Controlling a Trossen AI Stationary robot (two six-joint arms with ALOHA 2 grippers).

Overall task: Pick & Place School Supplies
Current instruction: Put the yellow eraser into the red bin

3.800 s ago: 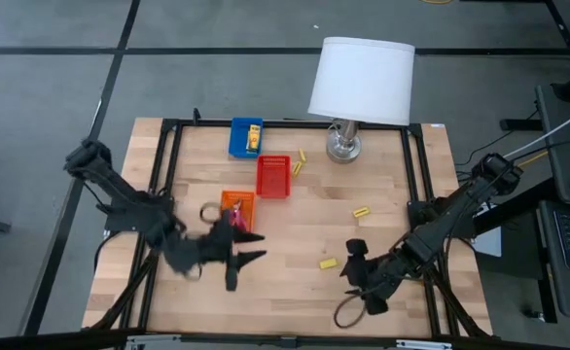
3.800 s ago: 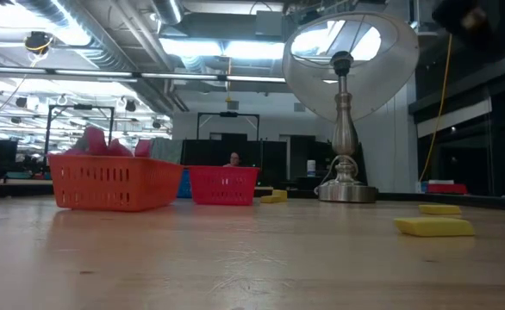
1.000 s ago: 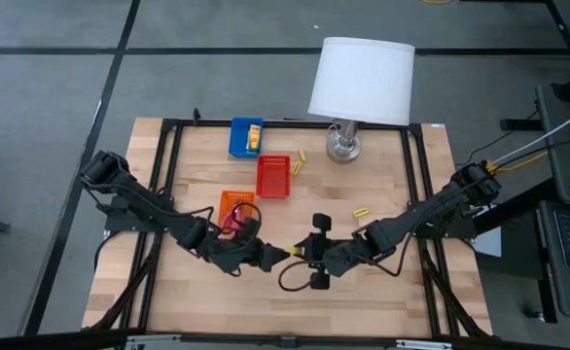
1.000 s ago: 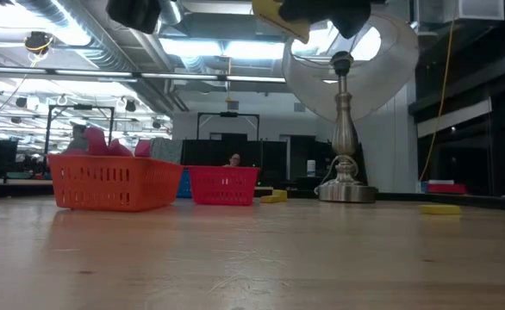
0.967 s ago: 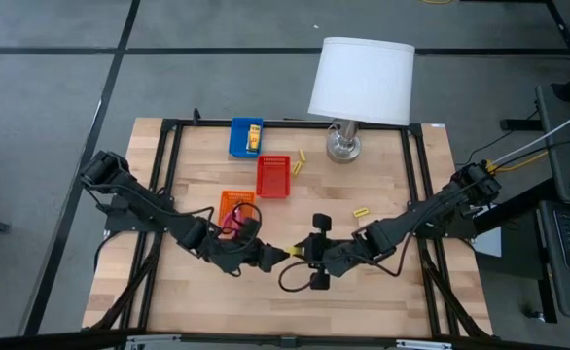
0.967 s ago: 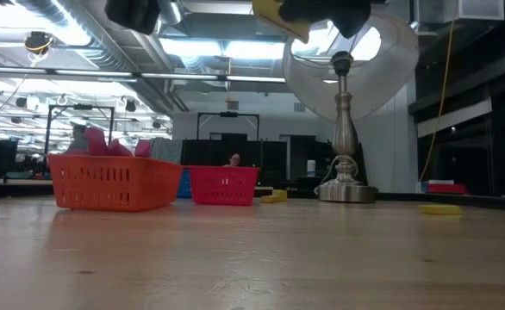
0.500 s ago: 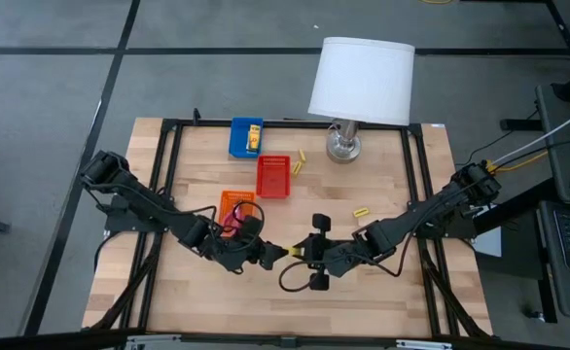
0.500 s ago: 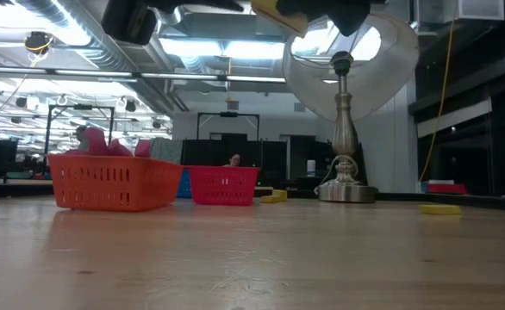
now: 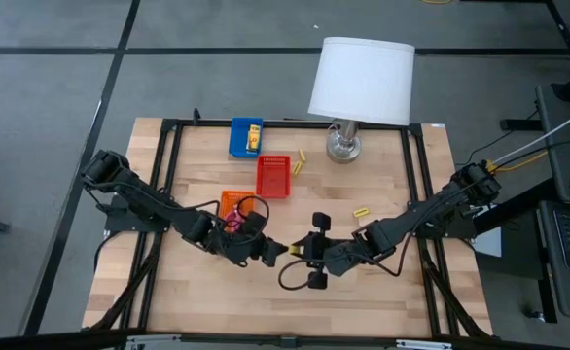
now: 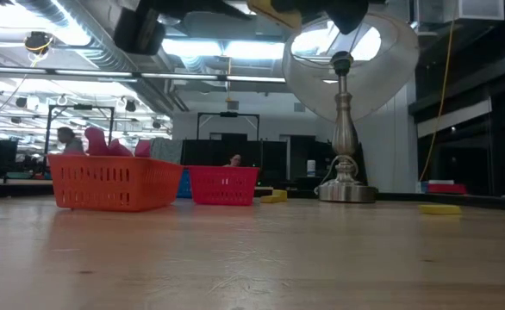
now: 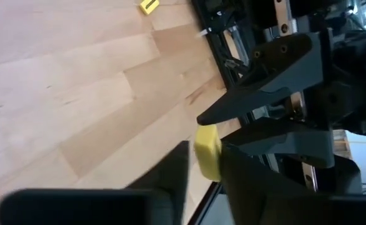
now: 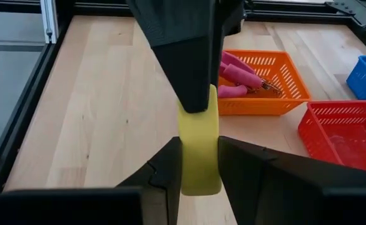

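Observation:
A yellow block [image 12: 200, 140] hangs in the air over the table's middle, between my two grippers. My right gripper [image 9: 302, 252] is shut on one end of it. My left gripper [image 9: 277, 251] comes from the opposite side and closes on the other end. In the high view the fingers almost hide the block [image 9: 290, 250]. Another yellow block [image 9: 361, 211] lies flat on the wood to the right. Two small yellow stubs [image 9: 299, 161] lie beside the red tray [image 9: 273, 176]. Pink-handled tools [image 12: 239, 74] lie in the orange tray [image 12: 276, 94]. My left gripper has the block's free end [image 11: 207, 150] between its two fingers, one on each flat face. It reaches in from the table's left, slanting a little downward. The block is clear of the table. My right gripper pinches the block's other end [image 12: 200, 178] between its two fingers [image 12: 239, 164], on the narrow side edges. It comes from the table's right, slanting downward. The block sticks out past the fingertips toward the left gripper, lifted clear.
A blue tray [image 9: 245, 136] holding a yellow-orange packet stands at the far side, left of the white-shaded lamp [image 9: 360, 83]. Black frame rails [image 9: 164, 194] run along the table's sides. Bare wood lies near the front edge.
My left gripper has gone toward the table's right, up to my right gripper, and now covers the free end of the yellow block. My right gripper and the block have moved up and toward the table's left.

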